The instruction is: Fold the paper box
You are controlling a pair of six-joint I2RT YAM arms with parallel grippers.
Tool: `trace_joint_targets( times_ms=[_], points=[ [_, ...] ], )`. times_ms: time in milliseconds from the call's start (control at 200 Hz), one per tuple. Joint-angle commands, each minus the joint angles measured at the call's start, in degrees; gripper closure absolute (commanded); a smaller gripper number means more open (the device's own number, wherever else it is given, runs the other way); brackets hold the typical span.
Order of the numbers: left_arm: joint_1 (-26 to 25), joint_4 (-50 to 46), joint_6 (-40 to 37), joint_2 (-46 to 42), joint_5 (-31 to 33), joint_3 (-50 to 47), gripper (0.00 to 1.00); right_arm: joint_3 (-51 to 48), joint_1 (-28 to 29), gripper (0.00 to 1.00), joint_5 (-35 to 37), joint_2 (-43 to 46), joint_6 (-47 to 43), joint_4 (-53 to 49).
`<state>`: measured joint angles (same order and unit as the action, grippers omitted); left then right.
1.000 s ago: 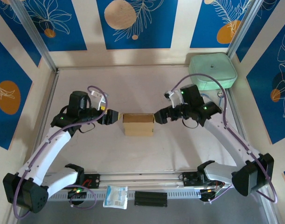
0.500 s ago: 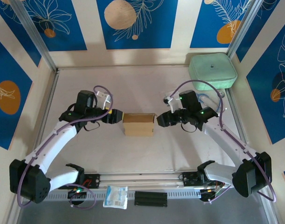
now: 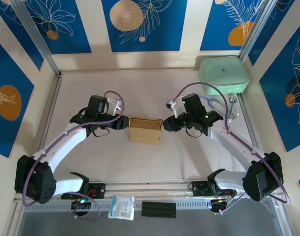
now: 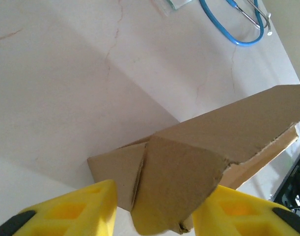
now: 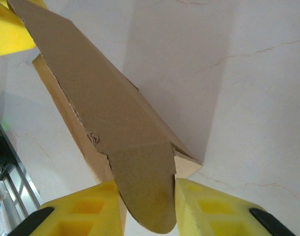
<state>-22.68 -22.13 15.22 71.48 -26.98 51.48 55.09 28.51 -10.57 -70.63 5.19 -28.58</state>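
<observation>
Open table [image 3: 140, 98] around the paper box [image 3: 146, 130]; green case [image 3: 224, 73] far corner.

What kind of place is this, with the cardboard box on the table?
Probably a robot lab work cell: a left arm and right arm mounted on a rail at the table edge, metal frame posts and printed blue wall panels.

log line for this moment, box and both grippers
paper box: between both grippers | left gripper: around its left flap | right gripper: around its right flap

Box [image 5: 105, 113]: brown, runs from 6 to 11 o'clock.
Right gripper [image 5: 147, 201]: yellow, part open around box flap at 6 o'clock.
</observation>
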Motion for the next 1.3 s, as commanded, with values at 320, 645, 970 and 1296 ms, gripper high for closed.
trace_joint_targets(
  times_ms=[320,645,970,1296],
  points=[
    [-2.78,-0.92,1.9,-0.79,-0.73,2.13,0.66,4.65,0.84,0.82,0.73,-0.88,8.53,-1.85],
    [-4.19,-0.3,2.68,-0.22,0.35,1.76,0.66,6.86,3.47,0.84,4.07,-4.14,13.68,-4.02],
    [-4.62,-0.93,3.06,-0.22,1.34,2.11,0.67,6.74,4.01,0.63,12.43,-3.74,12.14,-7.18],
    [-4.62,-1.49,3.13,-0.53,1.78,2.44,0.67,4.92,3.86,0.83,12.03,-3.05,10.85,-4.97]
  ],
)
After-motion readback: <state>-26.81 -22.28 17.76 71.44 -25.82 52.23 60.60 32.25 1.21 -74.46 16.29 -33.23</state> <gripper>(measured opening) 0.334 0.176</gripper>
